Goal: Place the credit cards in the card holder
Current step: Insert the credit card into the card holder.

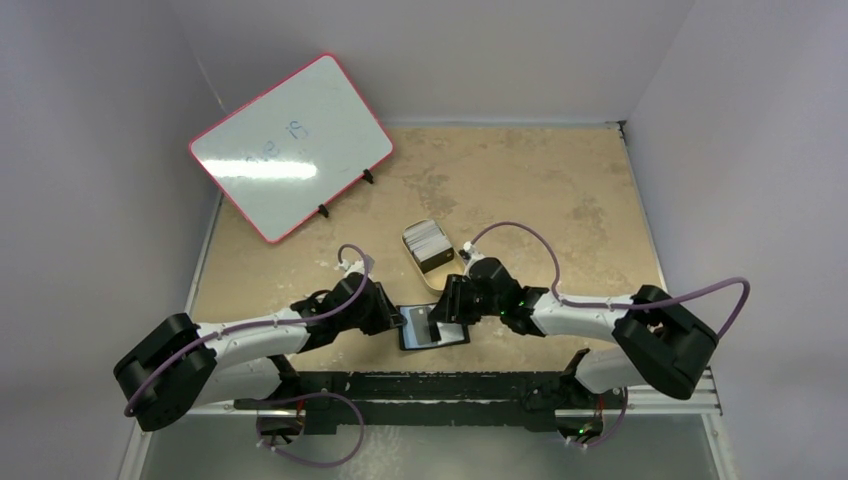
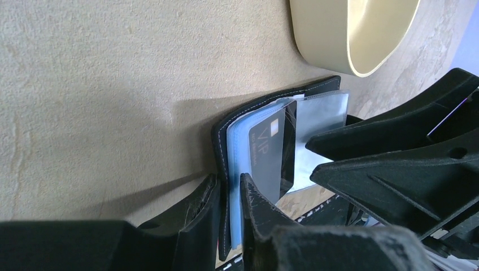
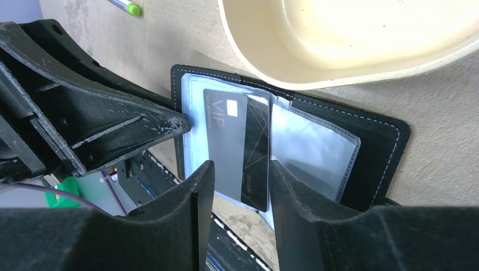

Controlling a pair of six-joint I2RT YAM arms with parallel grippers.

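Observation:
The black card holder (image 1: 447, 336) lies open on the table between both grippers. My left gripper (image 2: 229, 192) is shut on its left cover and a bluish inner sleeve. A dark card marked VIP (image 3: 234, 141) sits in the clear sleeves of the card holder (image 3: 373, 152), its right side sticking out of the sleeve. My right gripper (image 3: 240, 175) stands open around that part, with a gap on each side. A whitish stack of credit cards (image 1: 424, 236) rests in the tan tin (image 1: 436, 262) just behind the card holder.
The tan tin (image 3: 339, 39) stands close behind the card holder. A pen with a green tip (image 3: 127, 7) lies farther back. A pink-framed whiteboard (image 1: 290, 145) leans at the back left. The near table edge and the arms' mounting rail (image 1: 450, 385) run just below the card holder.

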